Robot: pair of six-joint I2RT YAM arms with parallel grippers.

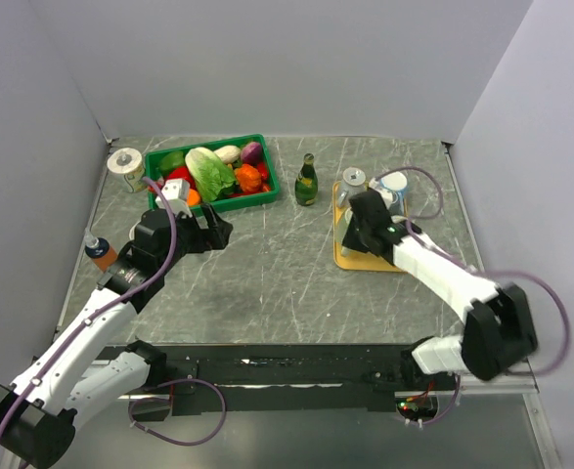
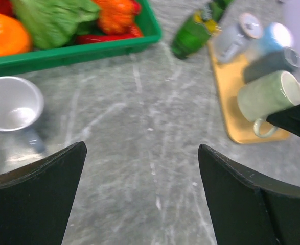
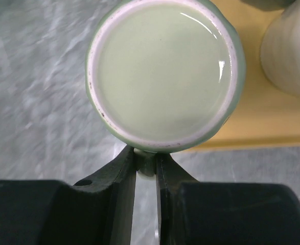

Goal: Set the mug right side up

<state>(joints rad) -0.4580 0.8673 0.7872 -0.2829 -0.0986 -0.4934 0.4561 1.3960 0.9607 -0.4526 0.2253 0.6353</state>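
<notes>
The mug [image 3: 165, 71] is pale green. The right wrist view shows its flat, white-rimmed base facing the camera. My right gripper [image 3: 146, 161] is shut on the mug's handle [image 3: 147, 164], just below the base. In the left wrist view the mug [image 2: 267, 97] lies tilted on its side over the near end of the yellow board [image 2: 231, 107], its handle pointing down. In the top view my right gripper [image 1: 357, 234] covers the mug. My left gripper [image 1: 218, 233] hangs open over bare table, well left of the board, with nothing between its fingers [image 2: 226, 194].
A green crate [image 1: 218, 204] of vegetables stands at the back left, a metal tin [image 1: 126, 168] to its left. A green bottle [image 1: 306, 181] stands mid-table. Several other cups [image 1: 353, 181] [image 1: 394, 184] sit on the board's far end. A small orange bottle [image 1: 99, 252] is at the left edge.
</notes>
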